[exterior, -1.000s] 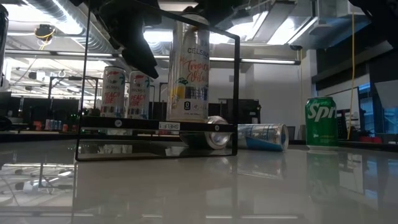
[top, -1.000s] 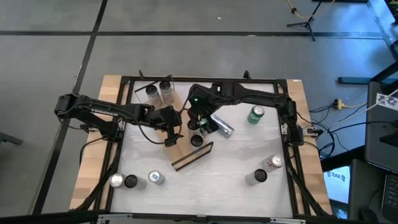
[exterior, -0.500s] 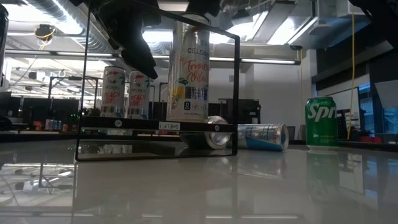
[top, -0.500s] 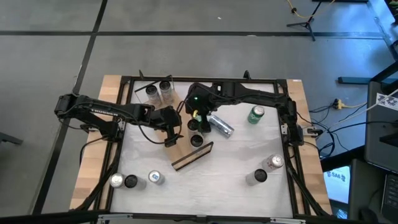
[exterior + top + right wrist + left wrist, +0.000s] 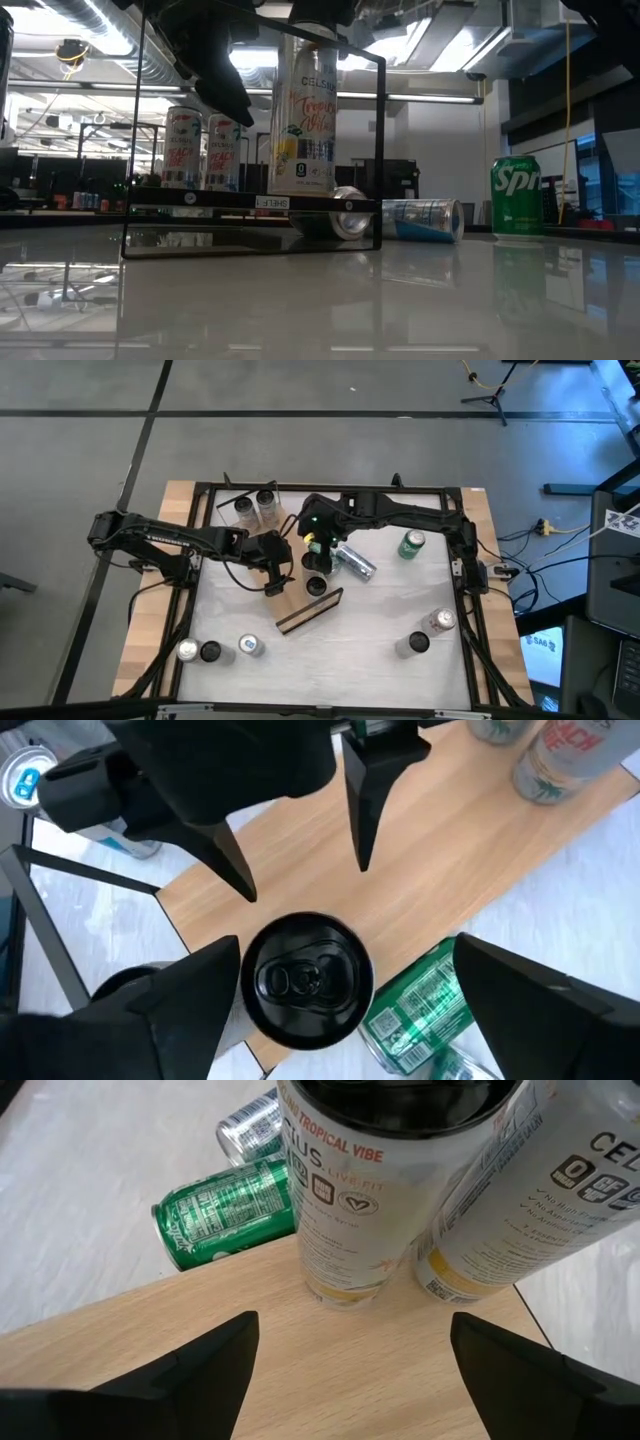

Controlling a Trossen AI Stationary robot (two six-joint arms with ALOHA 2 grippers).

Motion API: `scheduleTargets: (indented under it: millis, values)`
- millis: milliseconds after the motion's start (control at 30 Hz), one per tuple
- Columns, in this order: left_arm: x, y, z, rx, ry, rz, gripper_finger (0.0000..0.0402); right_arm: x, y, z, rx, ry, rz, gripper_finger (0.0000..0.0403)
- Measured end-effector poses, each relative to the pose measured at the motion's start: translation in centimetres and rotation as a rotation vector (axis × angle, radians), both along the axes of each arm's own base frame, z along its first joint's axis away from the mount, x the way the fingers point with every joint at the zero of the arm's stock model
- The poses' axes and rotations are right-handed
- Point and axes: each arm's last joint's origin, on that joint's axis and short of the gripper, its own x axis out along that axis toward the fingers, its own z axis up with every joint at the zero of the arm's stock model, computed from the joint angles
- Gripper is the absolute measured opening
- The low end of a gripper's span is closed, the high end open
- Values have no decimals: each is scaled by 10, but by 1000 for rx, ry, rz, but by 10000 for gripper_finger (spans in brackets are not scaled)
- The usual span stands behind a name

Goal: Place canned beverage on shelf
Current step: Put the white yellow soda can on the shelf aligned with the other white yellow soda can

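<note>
Lettering first: in your low view the tall can (image 5: 303,110) standing on the shelf (image 5: 255,202) reads "CELSIUS" with "Tropical Vibe" script, and a strip on the shelf's front edge reads "SHELF". Behind it two more slim cans (image 5: 203,148) carry peach-coloured writing, too small for you to read fully. To the right, on the table (image 5: 400,300), a green Sprite can (image 5: 516,195) stands upright and a silver-blue can (image 5: 420,219) lies on its side.

Your left wrist view confirms "TROPICAL VIBE" on the nearer can (image 5: 385,1190), with a second Celsius can (image 5: 545,1190) leaning into frame beside it, both on the light-wood board (image 5: 330,1350). A green can (image 5: 225,1215) lies on its side just past the board's edge.

Your right gripper (image 5: 320,985) hangs over the black-topped can (image 5: 305,980) on the board, fingers spread wide on either side, not touching it. Your left gripper (image 5: 277,565) sits over the shelf (image 5: 300,600), fingers likewise apart, holding nothing.

The high view shows you the two can groups near the table's front corners (image 5: 215,650) (image 5: 428,632).
</note>
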Motion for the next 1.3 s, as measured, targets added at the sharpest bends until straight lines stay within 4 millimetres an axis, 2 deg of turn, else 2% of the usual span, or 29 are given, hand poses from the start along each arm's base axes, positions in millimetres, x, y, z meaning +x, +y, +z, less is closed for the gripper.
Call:
scheduleTargets:
  millis: [467, 900, 1300]
  values:
    - [0, 0, 0, 0, 0, 0, 322, 2, 28, 1, -92, -11, 6, 363]
    - [0, 0, 0, -3, -1, 4, 322, 3, 28, -6, -74, 12, -20, 363]
    - [0, 0, 0, -5, 0, 6, 322, 6, 28, -32, -54, 67, -29, 363]
